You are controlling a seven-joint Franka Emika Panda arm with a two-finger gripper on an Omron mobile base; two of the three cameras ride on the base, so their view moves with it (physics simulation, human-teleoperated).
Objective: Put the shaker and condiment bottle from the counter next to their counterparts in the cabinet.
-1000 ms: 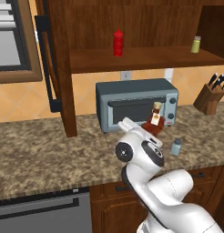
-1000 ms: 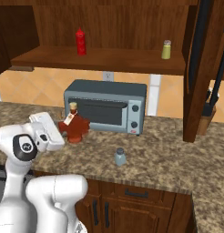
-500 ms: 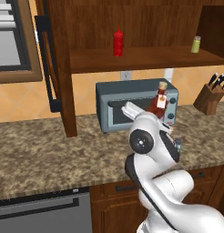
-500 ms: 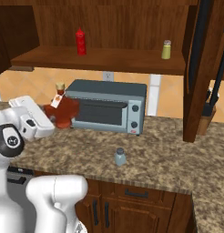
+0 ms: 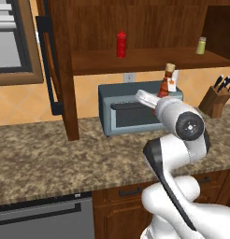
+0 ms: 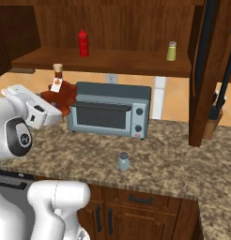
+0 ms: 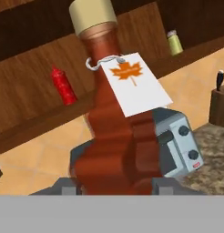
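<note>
In the left base view, a wood-framed window with blinds sits at the far left, and below it a dishwasher panel [image 5: 39, 219] sits under the counter [image 5: 51, 158], a speckled brown-and-beige granite top. The open cabinet door [image 5: 58, 70], with its black bar handle [image 5: 46, 65], hangs just right of that. Inside the cabinet [image 5: 149, 28], the red squeeze bottle [image 5: 121, 44] stands on the shelf board [image 5: 145, 59] toward its left part, and the yellow-green shaker [image 5: 201, 45] stands well apart from it near the shelf's right end. Under the shelf a grey toaster oven [image 5: 124, 114] rests on the counter against the tan wall. In front of the oven's right part, the condiment bottle [image 5: 166, 86] is lifted clear of the counter, roughly upright, its tan cap just under the shelf edge and its white label facing right. The gripper [image 5: 160, 100] is clamped on the bottle's wide base; in the hand view the red-brown body fills the space between the two finger tips. At the far right a knife block [image 5: 216, 100] stands on the counter.

In the right base view the held bottle [image 6: 58, 93] hangs left of the toaster oven [image 6: 110, 110], with the gripper [image 6: 54, 105] below it. The pale blue-grey shaker [image 6: 123, 161] stands on the counter [image 6: 173, 168] in front of the oven, near the front edge. On the shelf, the squeeze bottle [image 6: 83, 43] is left and the yellow-green shaker [image 6: 171, 50] right.
</note>
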